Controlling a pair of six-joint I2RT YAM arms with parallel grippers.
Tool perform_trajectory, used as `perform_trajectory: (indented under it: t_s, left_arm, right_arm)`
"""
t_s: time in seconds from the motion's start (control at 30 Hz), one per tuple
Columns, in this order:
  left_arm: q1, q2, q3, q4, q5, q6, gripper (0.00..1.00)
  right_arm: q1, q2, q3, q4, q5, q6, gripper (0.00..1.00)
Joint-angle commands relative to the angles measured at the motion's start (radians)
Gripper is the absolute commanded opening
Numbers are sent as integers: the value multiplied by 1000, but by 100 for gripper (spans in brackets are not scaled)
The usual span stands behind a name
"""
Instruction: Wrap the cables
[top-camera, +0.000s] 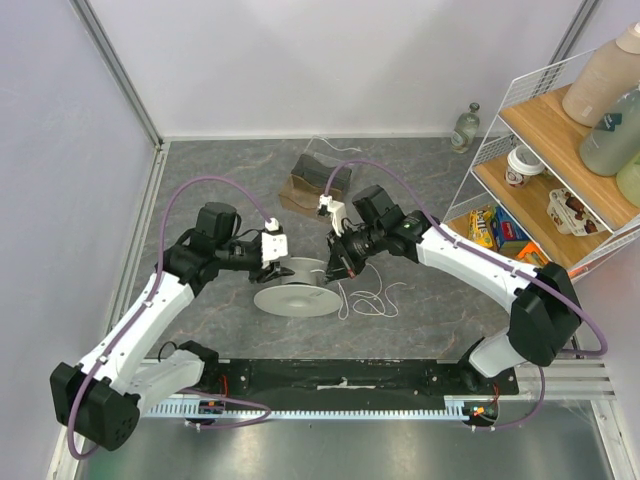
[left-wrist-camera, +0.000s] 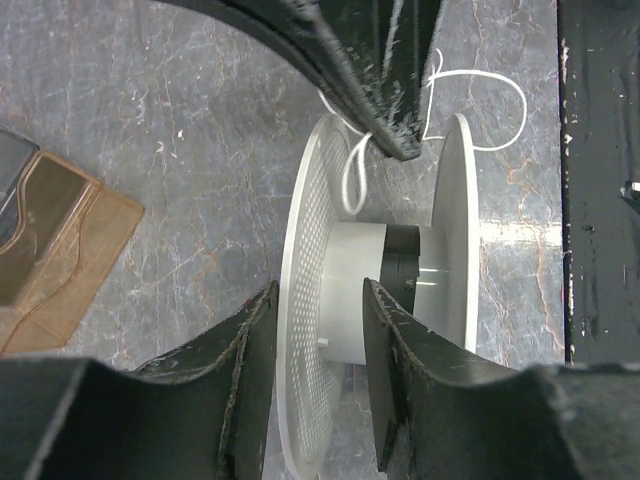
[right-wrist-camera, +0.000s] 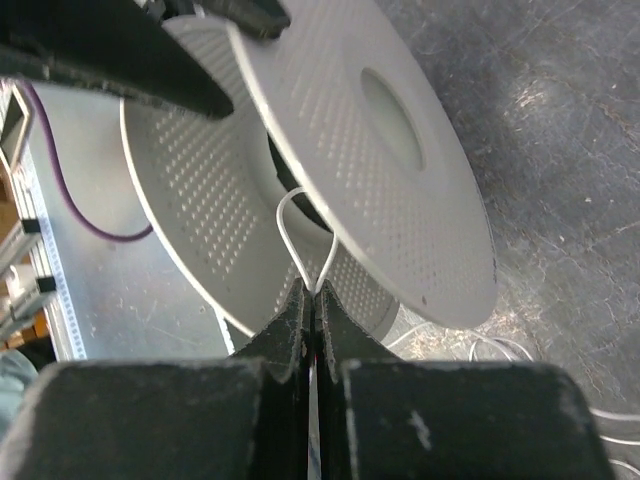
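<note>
Two grippers converge on one spool (top-camera: 295, 292) here! The right gripper (right-wrist-camera: 311, 300) is clenched tight on the cable (right-wrist-camera: 303, 225). It pinches a small loop of the white wire just off its fingertips, in the gap between the two flanges and close to the hub (left-wrist-camera: 350, 290). The rest of that cable trails off in loose curls on the table (top-camera: 220, 190), just right of the spool.

Over on the other side, the left gripper (left-wrist-camera: 315, 345) is partly parted. Its jaws straddle the perforated flange (left-wrist-camera: 300, 230) with daylight showing beside it, so by the look of it, not clamped.

Now, this wire is hair-thin and looks feather-light and floppy. It will likely kink, spring off the hub or slip through a loose pinch. A firm hold near the working end, as it is held now, seems right. The spool looks light and apt to roll or tip. I'd take it by the flange rim or the hub to steady it while the wire goes round.
</note>
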Motion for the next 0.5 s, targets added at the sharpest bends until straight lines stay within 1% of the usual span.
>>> perform_trajectory:
  t_s: [0.0,0.13,0.23,0.47]
  left_arm:
    - [-22,-36,-32,75,33,6,45]
    - [-47,-33,-44,76,33,19,45]
    - [-56,-21,-42,78,39,32,47]
    - [-62,23,-26,76,47,67,45]
  right_arm:
    - [6,12,20,80,47,149,0]
    - [6,38,-5,113,11,206,0]
    - [7,47,-3,127,1,207,0]
    - [15,53,12,147,-3,204,0]
